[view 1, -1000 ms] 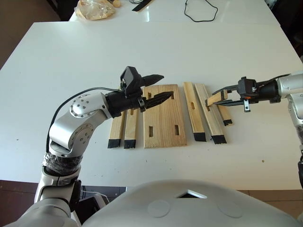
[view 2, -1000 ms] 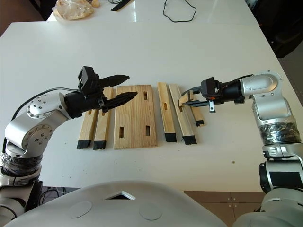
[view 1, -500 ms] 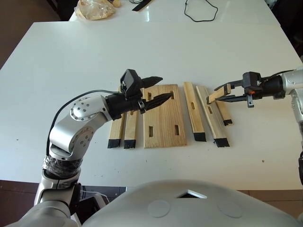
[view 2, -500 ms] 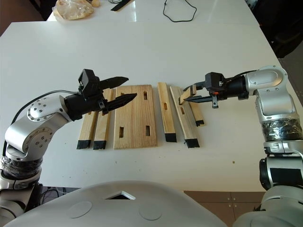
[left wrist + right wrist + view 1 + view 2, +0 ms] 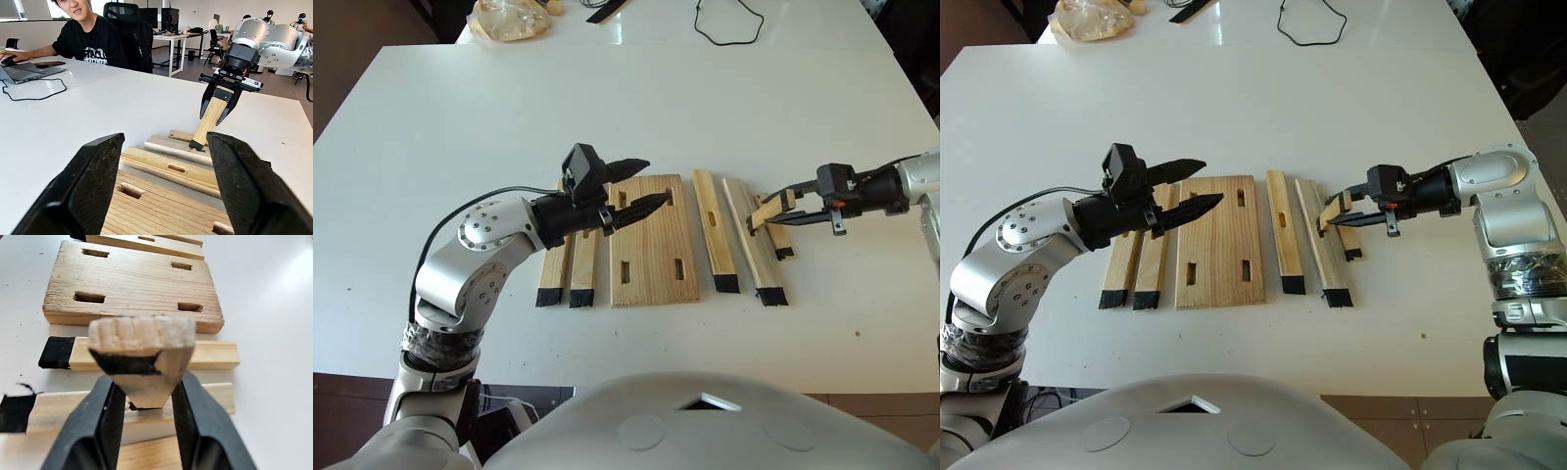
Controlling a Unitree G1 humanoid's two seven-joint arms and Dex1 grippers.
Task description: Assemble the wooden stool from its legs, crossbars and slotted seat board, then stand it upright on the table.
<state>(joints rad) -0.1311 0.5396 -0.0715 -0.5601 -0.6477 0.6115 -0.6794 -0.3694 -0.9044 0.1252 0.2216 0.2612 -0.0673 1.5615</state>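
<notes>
The slotted seat board [image 5: 651, 240] lies flat mid-table. Two black-tipped legs [image 5: 570, 266] lie side by side to its left, and two more lie to its right. My left gripper [image 5: 654, 180] hovers open over the board's far left corner, its wide-apart fingers [image 5: 93, 196] empty. To the right of the legs, my right gripper [image 5: 773, 208] is shut on a short black-tipped wooden piece [image 5: 1332, 209], held tilted with its tip down at the slot of the nearest leg. Another short piece [image 5: 781, 240] lies under it. In the right wrist view the held piece [image 5: 142, 352] sits between the pads.
A black cable [image 5: 729, 24] and a plastic bag [image 5: 509, 18] lie at the far edge of the white table [image 5: 460, 117]. Open surface stretches beyond the parts and to the far left and right.
My right gripper has hardly moved and still holds the short piece. The nearest long leg shifted slightly. The left arm barely moved.
</notes>
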